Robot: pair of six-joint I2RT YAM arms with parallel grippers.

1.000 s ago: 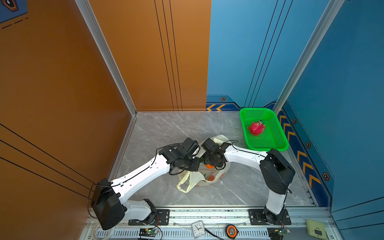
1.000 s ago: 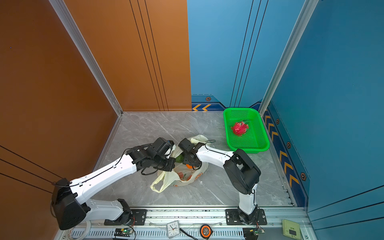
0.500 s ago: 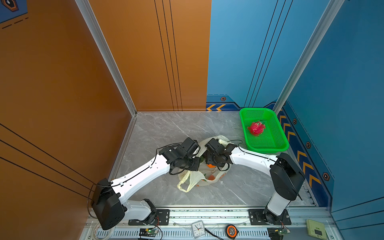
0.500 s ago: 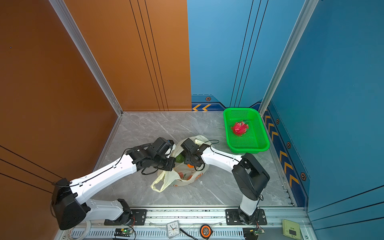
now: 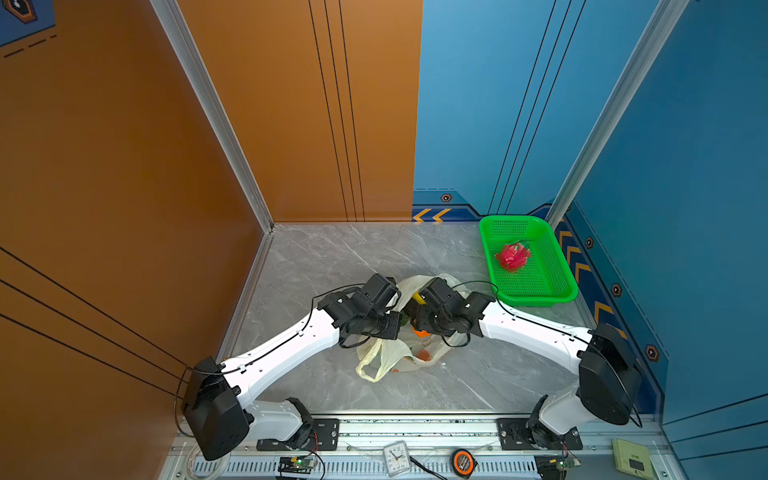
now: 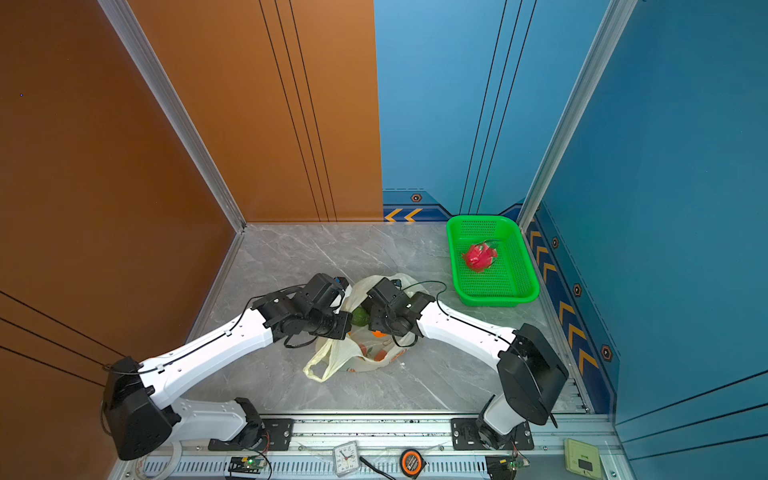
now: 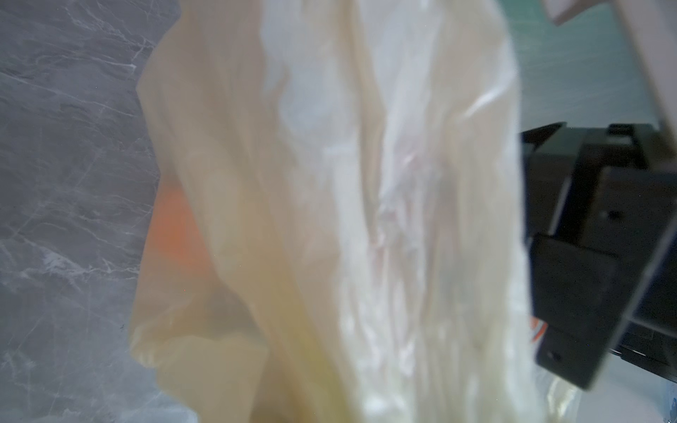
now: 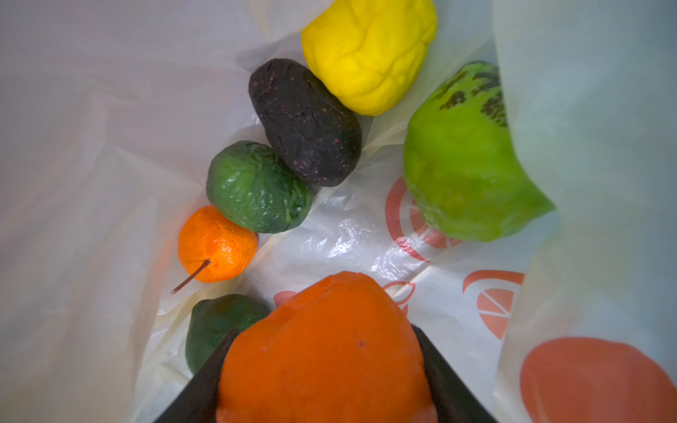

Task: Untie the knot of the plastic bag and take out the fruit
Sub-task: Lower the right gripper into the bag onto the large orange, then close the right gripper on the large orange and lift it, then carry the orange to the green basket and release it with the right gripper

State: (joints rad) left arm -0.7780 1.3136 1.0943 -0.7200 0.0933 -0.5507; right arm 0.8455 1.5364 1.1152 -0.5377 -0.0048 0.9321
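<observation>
The plastic bag [image 5: 390,357] lies mid-floor between both arms, its mouth lifted. My left gripper [image 5: 397,324] is shut on the bag's upper film [image 7: 329,183], which fills the left wrist view and hides the fingers. My right gripper [image 8: 326,331] is inside the bag, shut on a large orange [image 8: 322,359]. Below it lie a yellow fruit [image 8: 370,51], a dark avocado [image 8: 304,121], a dark green fruit [image 8: 256,186], a small orange [image 8: 216,243] and a light green fruit [image 8: 465,164]. A pink-red dragon fruit [image 5: 513,256] sits in the green basket [image 5: 536,297]. The knot is out of view.
The basket stands at the back right against the blue wall. A loose handle loop [image 5: 368,368] trails toward the front. A clock [image 5: 396,457] and a tape measure [image 5: 462,460] lie on the front rail. Orange and blue walls close three sides.
The right arm's elbow has swung out to the right and the right gripper has drawn slightly back with the orange. The left arm holds still.
</observation>
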